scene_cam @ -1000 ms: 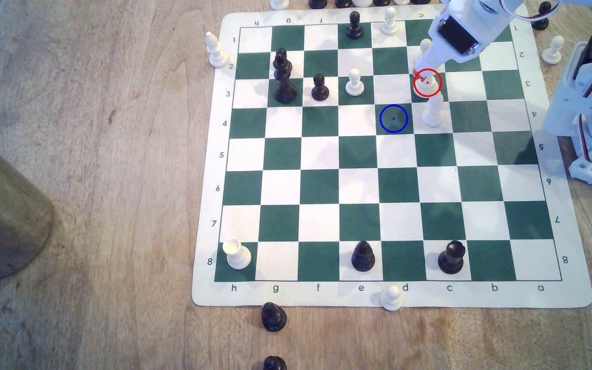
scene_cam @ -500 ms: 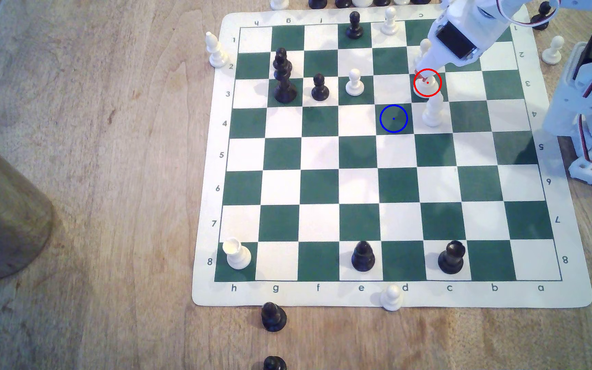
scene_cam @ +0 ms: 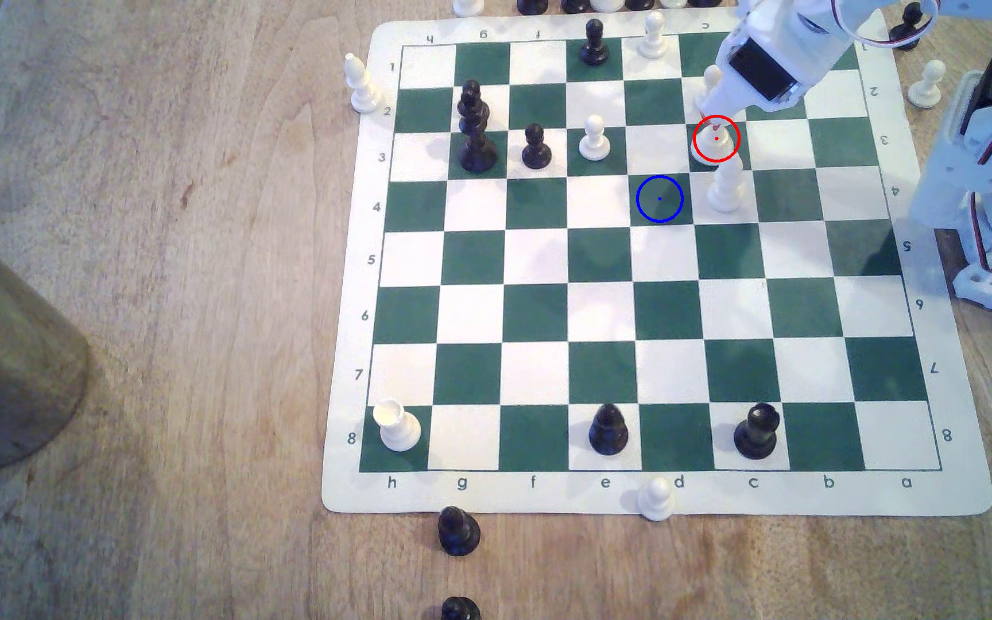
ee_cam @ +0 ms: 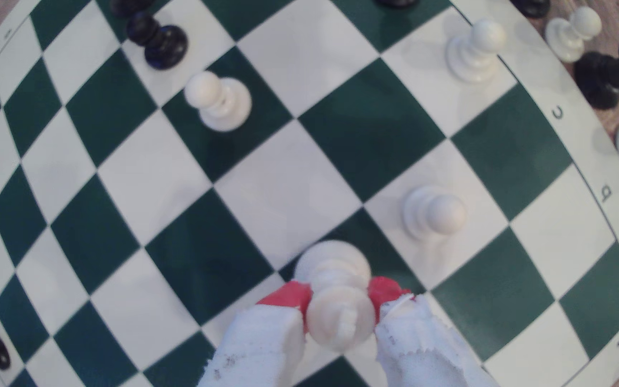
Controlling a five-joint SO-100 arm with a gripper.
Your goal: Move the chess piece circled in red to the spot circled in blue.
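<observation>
Our claw has its red-tipped fingers pressed on either side of the tall white plastic piece with the cross-like crown, gripping high so the base clears its neighbours; the piece stands near the board's far edge; the blue-ringed green square lies diagonally adjacent, unoccupied.

The tall white cross-crowned piece is seen upright on its red-ringed green square, diagonally adjacent to the vacant blue-ringed green square.
</observation>
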